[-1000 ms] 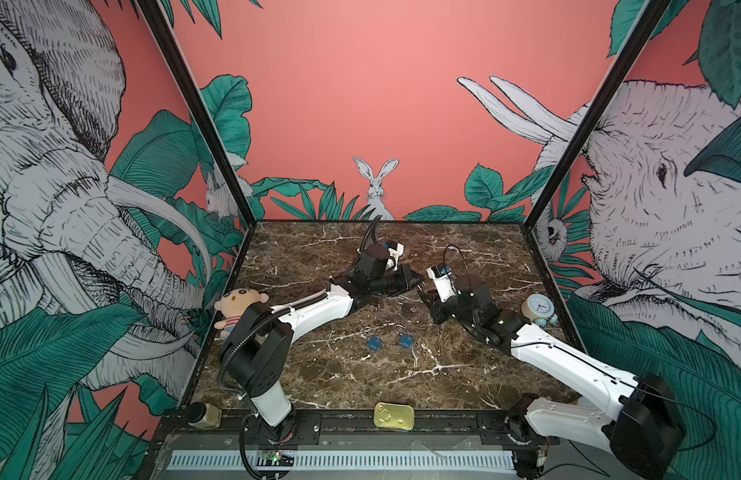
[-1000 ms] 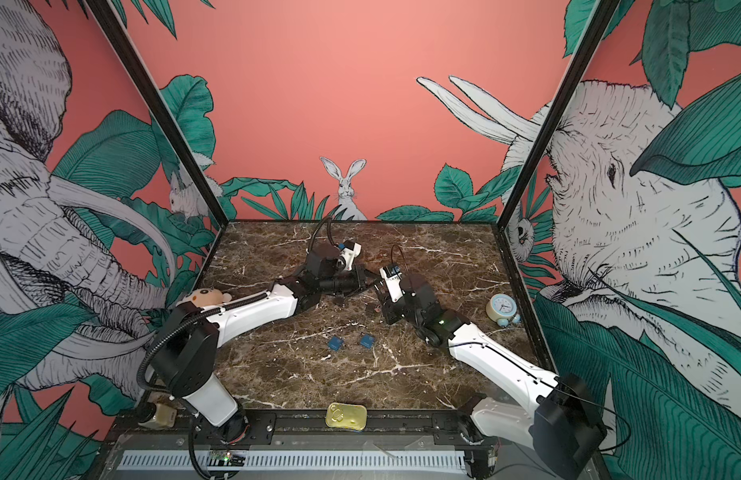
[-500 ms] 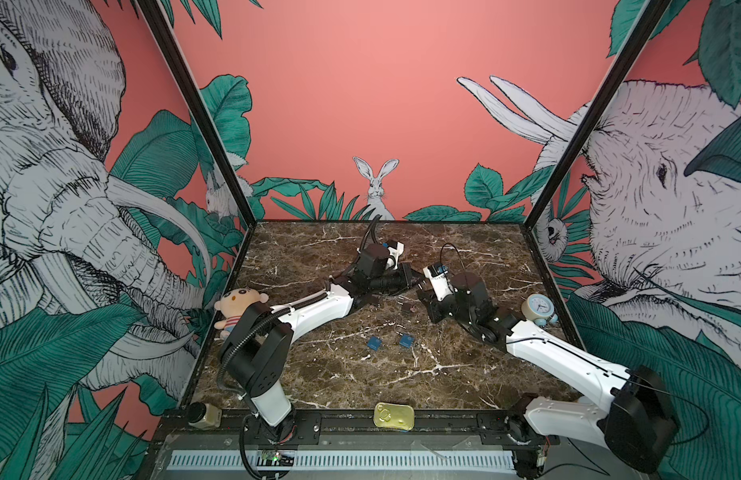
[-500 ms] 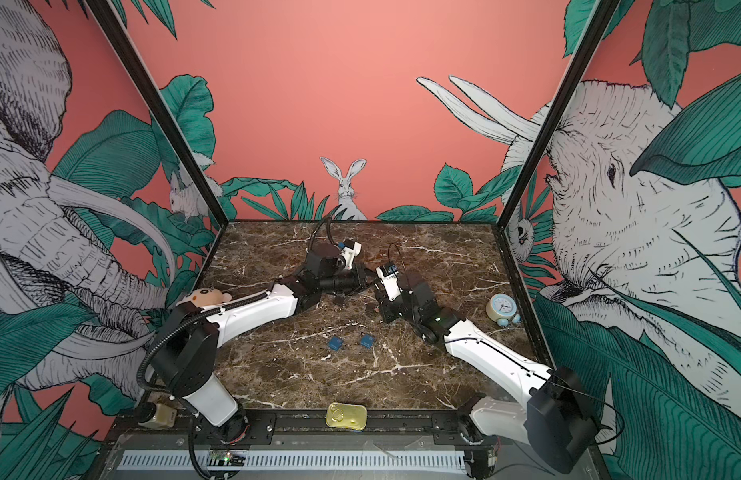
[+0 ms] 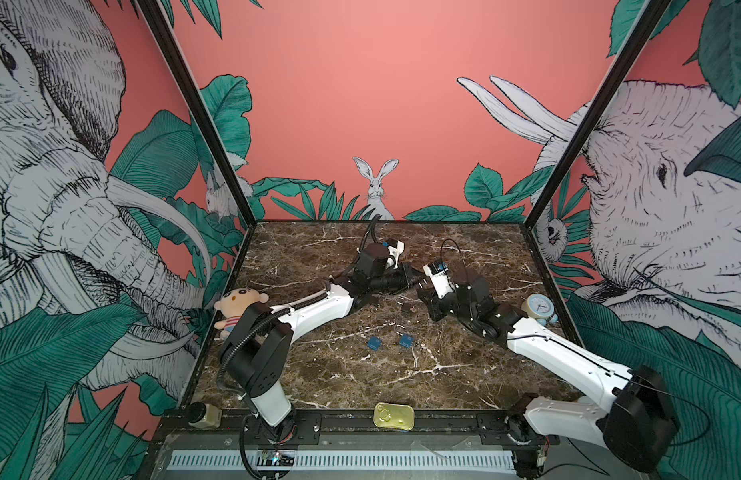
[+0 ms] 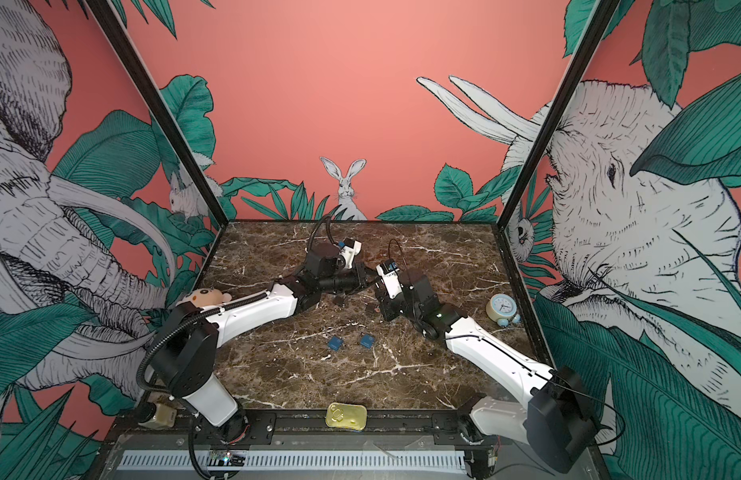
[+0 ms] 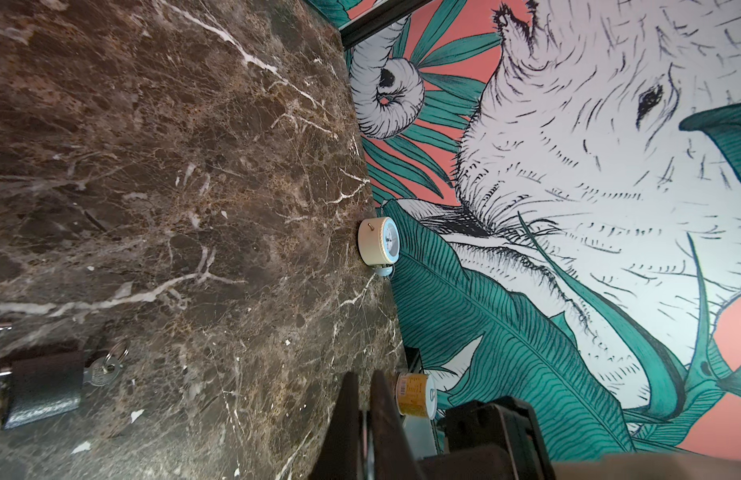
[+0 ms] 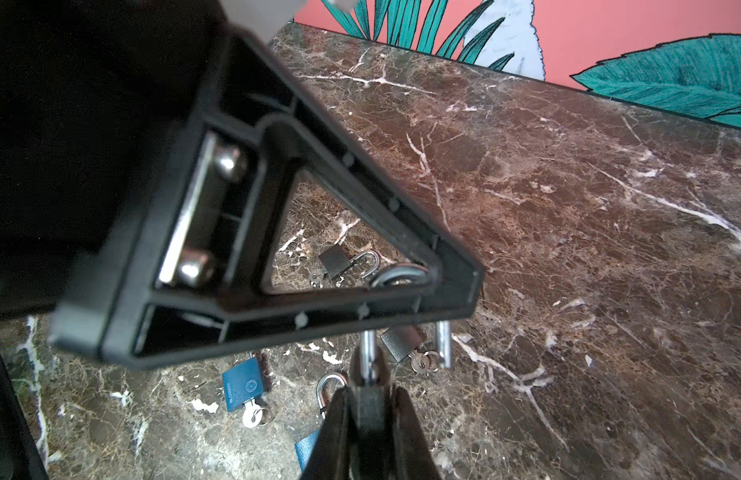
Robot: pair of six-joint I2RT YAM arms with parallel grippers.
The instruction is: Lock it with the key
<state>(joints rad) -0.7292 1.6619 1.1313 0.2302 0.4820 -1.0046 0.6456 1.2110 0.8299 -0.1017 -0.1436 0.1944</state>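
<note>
My right gripper (image 8: 368, 397) is shut on the body of a dark padlock (image 8: 368, 409). Its silver shackle (image 8: 395, 276) reaches up behind one finger (image 8: 360, 309) of my left gripper. In the left wrist view my left gripper (image 7: 362, 380) stands nearly shut, with a thin silver strip edge-on between its fingers. In both top views the two grippers (image 5: 414, 277) (image 5: 424, 296) meet tip to tip at mid table. The fingers hide whether the held padlock has a key. A key (image 7: 102, 370) sticks out of a dark padlock (image 7: 42, 386) lying on the marble.
Below the grippers lie other padlocks: two dark ones (image 8: 335, 262) (image 8: 400, 343) and two blue ones (image 5: 374, 343) (image 5: 405, 340). A small clock (image 5: 539, 305) stands at the right wall. A plush doll (image 5: 237, 301) sits at the left, a flat tin (image 5: 393, 415) on the front rail.
My right gripper has drawn a little closer to the left one, carrying the padlock. The left arm has hardly moved.
</note>
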